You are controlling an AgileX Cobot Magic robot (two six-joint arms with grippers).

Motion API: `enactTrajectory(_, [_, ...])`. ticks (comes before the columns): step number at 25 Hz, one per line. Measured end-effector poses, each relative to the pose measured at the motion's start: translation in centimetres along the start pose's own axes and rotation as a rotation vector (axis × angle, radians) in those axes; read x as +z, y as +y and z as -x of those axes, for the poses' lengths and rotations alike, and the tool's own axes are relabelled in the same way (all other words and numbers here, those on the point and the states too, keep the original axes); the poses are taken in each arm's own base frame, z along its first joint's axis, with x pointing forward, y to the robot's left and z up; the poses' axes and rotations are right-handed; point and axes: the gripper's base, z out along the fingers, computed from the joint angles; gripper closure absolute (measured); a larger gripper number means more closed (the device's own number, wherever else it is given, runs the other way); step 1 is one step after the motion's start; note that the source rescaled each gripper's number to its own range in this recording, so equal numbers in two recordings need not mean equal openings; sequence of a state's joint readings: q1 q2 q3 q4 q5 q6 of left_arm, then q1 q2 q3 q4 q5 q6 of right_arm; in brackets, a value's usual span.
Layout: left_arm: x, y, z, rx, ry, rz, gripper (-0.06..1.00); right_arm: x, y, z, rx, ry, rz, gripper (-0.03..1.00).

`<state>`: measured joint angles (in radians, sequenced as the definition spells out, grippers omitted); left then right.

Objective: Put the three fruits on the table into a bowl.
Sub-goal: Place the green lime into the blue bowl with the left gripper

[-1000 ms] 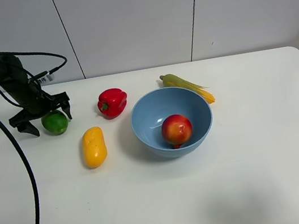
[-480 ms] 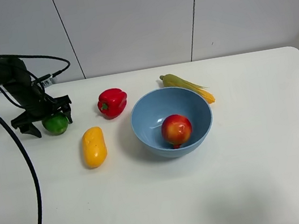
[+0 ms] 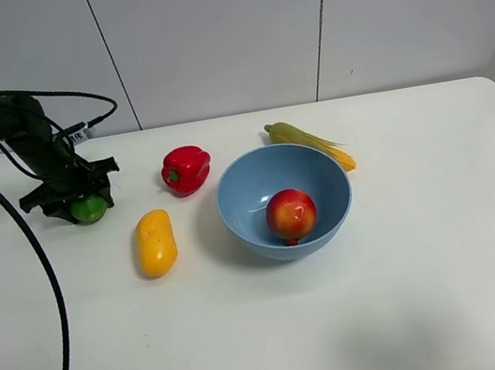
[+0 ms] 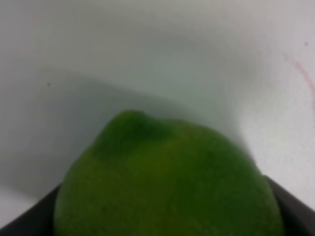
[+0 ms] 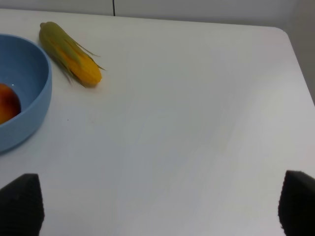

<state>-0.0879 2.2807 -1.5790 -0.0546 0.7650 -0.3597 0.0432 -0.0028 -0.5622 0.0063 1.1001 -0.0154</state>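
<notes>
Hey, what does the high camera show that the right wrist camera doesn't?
Only the high view: the left gripper closed on the lime, plus the mango and pepper. Only the right wrist view: the right gripper, open wide and empty. Both: the bowl with the red fruit in it, the corn and the table.

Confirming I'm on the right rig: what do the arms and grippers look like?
Left arm black, with thick black cables and a small white tag near the wrist; the left gripper is black too. Of the right gripper, only two black fingertips show.
</notes>
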Motion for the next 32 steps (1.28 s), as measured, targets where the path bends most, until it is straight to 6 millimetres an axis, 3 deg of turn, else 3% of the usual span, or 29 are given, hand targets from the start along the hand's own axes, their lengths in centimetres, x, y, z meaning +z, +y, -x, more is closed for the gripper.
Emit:
enactTrajectory(7, [-0.1, 0.0, -0.1, 0.009, 0.010, 0.003, 0.83, 0.0, 0.0, 0.0, 0.000, 0.000, 0.000, 0.13])
enactTrajectory(11, [-1.5, 0.0, -0.1, 0.037, 0.012, 0.002, 0.83, 0.0, 0.0, 0.0, 0.000, 0.000, 0.000, 0.13])
enactTrajectory(23, [-11.1, -0.3, -0.6, 0.156, -0.045, -0.022, 0.83, 0.0, 0.0, 0.0, 0.000, 0.000, 0.000, 0.13])
enactTrajectory(32, [-18.6, -0.8, -2.4, 0.211, -0.121, -0.087, 0.83, 0.0, 0.0, 0.0, 0.000, 0.000, 0.000, 0.13])
